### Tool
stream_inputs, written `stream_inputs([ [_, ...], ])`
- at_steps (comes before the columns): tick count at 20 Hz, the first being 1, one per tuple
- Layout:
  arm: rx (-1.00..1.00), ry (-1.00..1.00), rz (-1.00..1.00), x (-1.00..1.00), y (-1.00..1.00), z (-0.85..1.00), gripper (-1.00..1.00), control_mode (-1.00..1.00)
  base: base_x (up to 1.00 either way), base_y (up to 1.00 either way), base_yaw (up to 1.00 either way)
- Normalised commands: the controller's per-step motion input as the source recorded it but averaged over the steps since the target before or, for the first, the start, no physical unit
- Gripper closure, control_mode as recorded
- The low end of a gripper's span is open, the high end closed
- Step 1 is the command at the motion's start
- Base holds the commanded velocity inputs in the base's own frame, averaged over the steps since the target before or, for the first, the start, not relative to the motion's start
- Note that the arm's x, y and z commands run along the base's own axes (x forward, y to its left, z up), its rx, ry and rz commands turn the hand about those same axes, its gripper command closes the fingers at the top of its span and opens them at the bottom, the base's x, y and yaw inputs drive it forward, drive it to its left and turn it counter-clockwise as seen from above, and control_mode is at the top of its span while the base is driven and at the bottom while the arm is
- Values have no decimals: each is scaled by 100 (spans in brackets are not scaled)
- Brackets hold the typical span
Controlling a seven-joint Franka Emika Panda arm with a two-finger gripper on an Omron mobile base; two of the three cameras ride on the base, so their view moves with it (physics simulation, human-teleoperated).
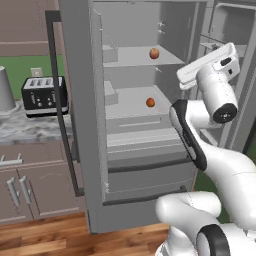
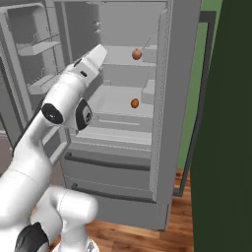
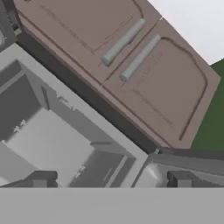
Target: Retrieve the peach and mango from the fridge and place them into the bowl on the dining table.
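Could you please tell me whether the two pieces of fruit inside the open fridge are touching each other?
Apart. The left base view shows the upper fruit on a higher fridge shelf and the lower fruit on the shelf beneath.

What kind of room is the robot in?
A kitchen, most likely. There is a tall grey fridge with its doors open, a black toaster on a marbled counter, and brown cabinets below it.
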Motion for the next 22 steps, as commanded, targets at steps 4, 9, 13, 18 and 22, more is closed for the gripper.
stream_inputs([
  [4, -33, 61, -2, -73, 27, 65, -100, -100, 0, 0, 0],
  [9, -13, 61, 2, -70, 40, -12, -100, -100, 0, 0, 0],
  [13, 1, 32, 12, -100, 16, -98, -100, -100, 0, 0, 0],
  [18, 20, -12, 8, -100, 0, -99, -100, -100, 0, 0, 0],
  [22, 18, -36, -2, -100, 0, -21, -100, -100, 0, 0, 0],
])
